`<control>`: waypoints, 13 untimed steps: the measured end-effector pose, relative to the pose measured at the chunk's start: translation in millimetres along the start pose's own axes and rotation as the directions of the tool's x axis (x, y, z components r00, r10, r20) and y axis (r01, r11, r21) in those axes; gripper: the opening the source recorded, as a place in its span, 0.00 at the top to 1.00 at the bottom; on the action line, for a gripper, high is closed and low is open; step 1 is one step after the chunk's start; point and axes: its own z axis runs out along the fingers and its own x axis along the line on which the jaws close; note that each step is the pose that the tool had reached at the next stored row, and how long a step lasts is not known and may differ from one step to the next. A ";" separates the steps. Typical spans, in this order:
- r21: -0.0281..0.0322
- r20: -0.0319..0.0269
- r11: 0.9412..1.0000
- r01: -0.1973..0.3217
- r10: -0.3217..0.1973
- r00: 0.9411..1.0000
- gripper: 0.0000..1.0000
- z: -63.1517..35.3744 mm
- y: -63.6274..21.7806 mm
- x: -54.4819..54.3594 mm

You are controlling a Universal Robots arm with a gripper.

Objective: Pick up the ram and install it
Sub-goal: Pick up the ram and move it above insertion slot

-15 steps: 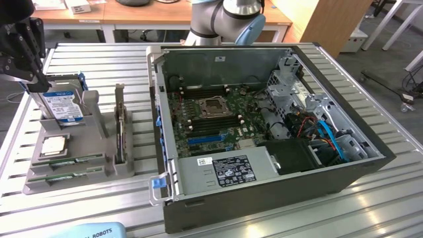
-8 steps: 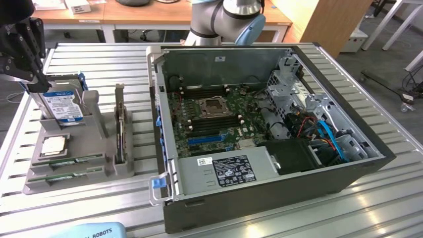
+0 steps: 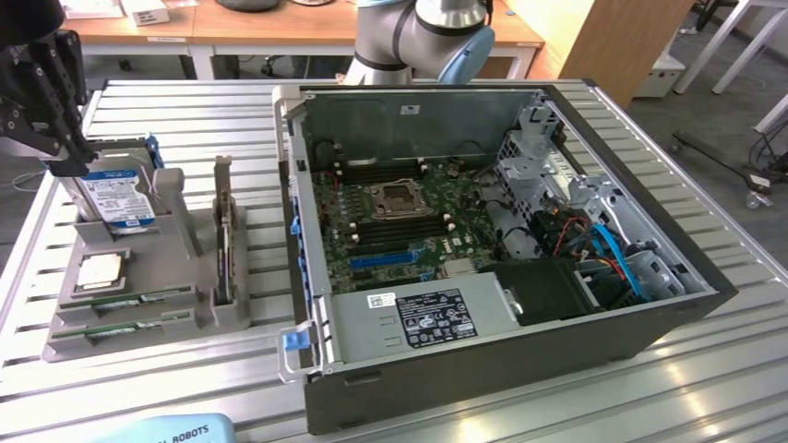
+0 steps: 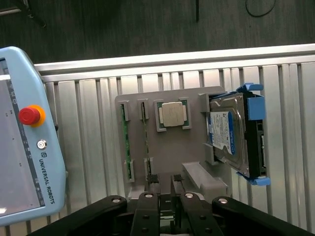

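A Universal Robots arm hangs its black jaws at the upper left of the exterior view, over a grey parts tray that rests on a slatted metal table. In the wrist view the two fingertips stand a narrow gap apart, with nothing seen between them.

One ram stick and its twin lie side by side in the tray's slots at the lower left of the exterior view, well apart from the jaws. In the wrist view they show as two thin green strips.

A square silver processor chip sits in its pocket just beyond them, and a blue-labelled hard drive stands on edge off to the right of the jaws in the wrist view. A dark expansion card stands upright along the side of the tray that faces the computer case.

The open computer case fills the middle of the exterior view, with its green motherboard exposed. A pale blue teach pendant lies on the table beside the tray.
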 end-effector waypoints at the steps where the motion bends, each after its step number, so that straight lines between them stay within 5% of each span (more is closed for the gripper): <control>1: 0.000 0.000 1.000 0.000 0.000 1.000 0.77 0.0 0.0 0.0; 3: 0.000 0.000 1.000 0.000 0.000 1.000 0.71 0.0 0.0 0.0; 13: 0.001 0.000 1.000 0.000 0.000 1.000 0.71 8.0 -0.2 0.2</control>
